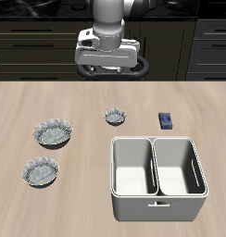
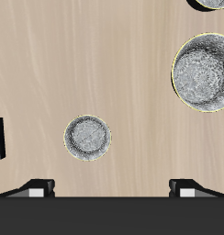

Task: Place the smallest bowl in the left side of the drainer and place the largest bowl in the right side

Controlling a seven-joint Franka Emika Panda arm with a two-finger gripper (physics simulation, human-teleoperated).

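Two compartments of the drainer sit empty nearest me, by the counter's front edge, so neither placement is done yet. Off to one side of it lies the mid-sized bowl, and just behind that the largest bowl, well apart from the drainer. Farther back, behind the drainer's far wall, rests the smallest bowl, upright, with a dark blue block near it. Farthest of all, the jaws hang high over the back of the counter, spread wide and holding nothing; in the wrist view both fingertips frame the smallest bowl, with the largest bowl off to the side. I judge I'm in the approach for the first pick. Next I need to come straight down over the smallest bowl, centre on its round rim, and pinch one wall before carrying it to the drainer's left side.
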